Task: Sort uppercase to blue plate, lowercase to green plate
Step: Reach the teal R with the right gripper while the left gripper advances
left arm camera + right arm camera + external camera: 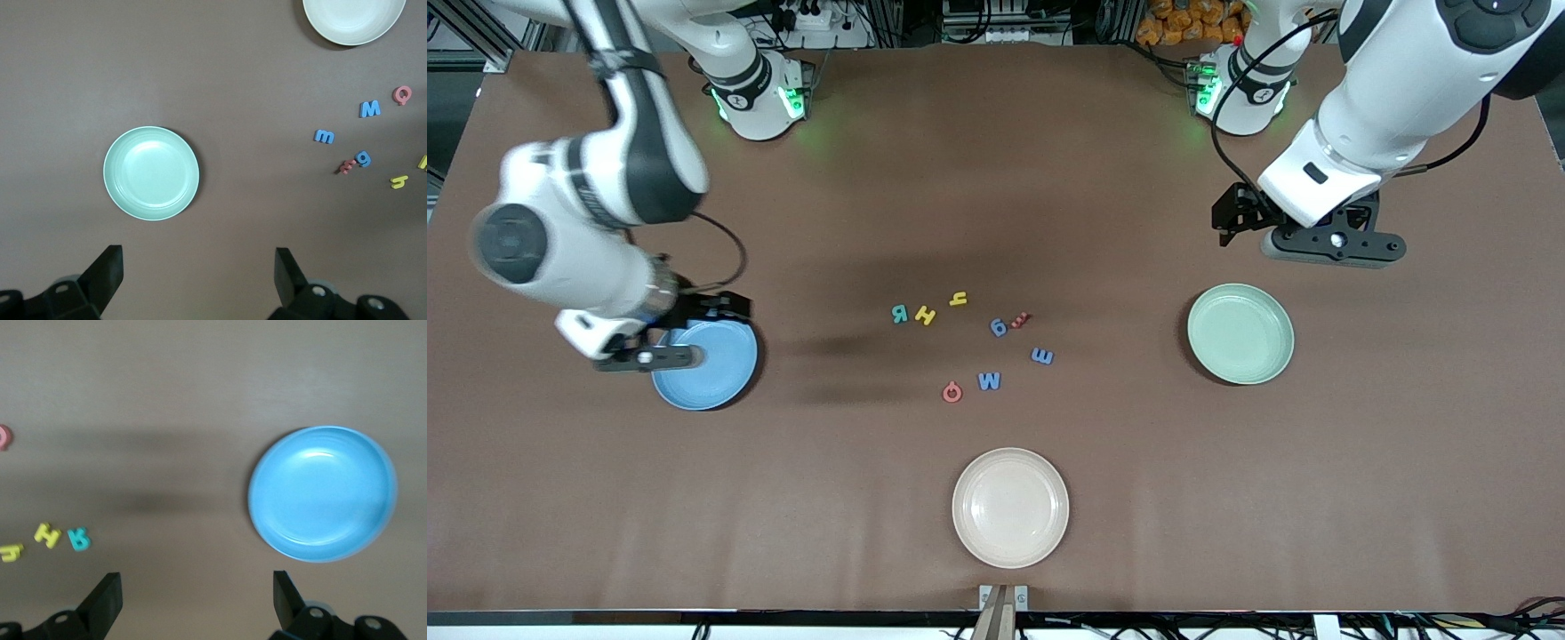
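Front view: all eight foam letters lie loose in a cluster mid-table, none on a plate yet, so by my judgement sorting has not begun. Teal R [900, 313] and yellow H [925, 315] sit side by side, small yellow h [958, 299] just beside them and farther from the front camera. Blue g [999, 327] touches dark red m [1021, 319]; blue E-shaped piece [1042, 356], blue W [989, 381] and red Q [952, 391] lie nearer the camera.

Blue plate [720, 378] sits toward the right arm's end of the table, green plate [1240, 333] toward the left arm's end, both bare. Cream plate [1010, 507] lies nearest the camera (not a target).

Right gripper [649, 357] hangs over the blue plate's edge; right wrist view shows its fingers [107, 597] spread wide with nothing between them. Left gripper [1334, 242] hovers over bare table just beside the green plate, fingers [107, 267] likewise wide apart and empty. Each arm is by its own plate, presumably so each can serve one class of letter.

Hard to make out: the m is partly hidden against the g and reads as a smudge. Right arm covers part of the blue plate's rim in the front view. Wrist views crop the letter cluster at their edges.
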`<state>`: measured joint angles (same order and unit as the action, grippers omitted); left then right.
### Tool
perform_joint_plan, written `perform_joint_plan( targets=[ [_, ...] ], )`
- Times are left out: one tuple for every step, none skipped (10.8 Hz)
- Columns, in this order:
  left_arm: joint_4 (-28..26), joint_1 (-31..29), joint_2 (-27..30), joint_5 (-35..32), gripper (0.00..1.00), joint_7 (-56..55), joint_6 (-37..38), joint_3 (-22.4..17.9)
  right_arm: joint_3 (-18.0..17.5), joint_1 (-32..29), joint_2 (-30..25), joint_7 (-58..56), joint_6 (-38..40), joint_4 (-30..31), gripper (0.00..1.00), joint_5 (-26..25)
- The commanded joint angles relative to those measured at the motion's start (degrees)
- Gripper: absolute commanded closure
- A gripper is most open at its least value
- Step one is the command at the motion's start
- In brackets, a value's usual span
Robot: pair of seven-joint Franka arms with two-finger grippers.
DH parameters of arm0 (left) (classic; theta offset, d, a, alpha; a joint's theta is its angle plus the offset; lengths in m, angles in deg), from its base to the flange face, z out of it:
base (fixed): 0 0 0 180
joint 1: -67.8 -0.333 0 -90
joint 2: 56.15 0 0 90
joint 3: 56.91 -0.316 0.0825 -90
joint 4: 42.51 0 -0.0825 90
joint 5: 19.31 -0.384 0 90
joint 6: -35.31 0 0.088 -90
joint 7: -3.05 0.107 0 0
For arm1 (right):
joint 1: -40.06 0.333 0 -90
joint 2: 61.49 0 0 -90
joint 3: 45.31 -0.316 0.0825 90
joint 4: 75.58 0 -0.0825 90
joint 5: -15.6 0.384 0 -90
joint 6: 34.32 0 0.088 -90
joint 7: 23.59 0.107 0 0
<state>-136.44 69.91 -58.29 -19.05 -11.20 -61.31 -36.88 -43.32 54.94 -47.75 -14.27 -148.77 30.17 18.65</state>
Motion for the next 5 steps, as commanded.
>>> perform_joint_plan(
  targets=[
    [-0.7,-0.4,0.8,1.6,0.00,4.6,0.1,1.1,-0.1,3.5,-0.5,3.4,-10.2,8.7,0.00,0.5],
    [-0.8,-0.4,0.7,1.6,0.00,6.3,-0.5,1.1,-1.0,4.1,-0.1,3.4,-12.4,10.6,0.00,0.5],
    [-1.2,-0.1,1.2,1.2,0.00,5.4,-0.4,1.6,-2.4,4.6,1.6,3.4,-14.2,10.8,0.00,0.4],
    [-1.3,0.5,1.1,-0.1,0.00,4.4,-0.4,3.1,-3.4,5.0,3.5,3.4,-16.3,10.5,0.00,0.4],
    [-1.3,0.0,1.2,-0.6,0.00,5.2,-0.3,3.2,-3.7,5.4,5.5,3.4,-18.9,10.4,0.00,0.3]
  ],
)
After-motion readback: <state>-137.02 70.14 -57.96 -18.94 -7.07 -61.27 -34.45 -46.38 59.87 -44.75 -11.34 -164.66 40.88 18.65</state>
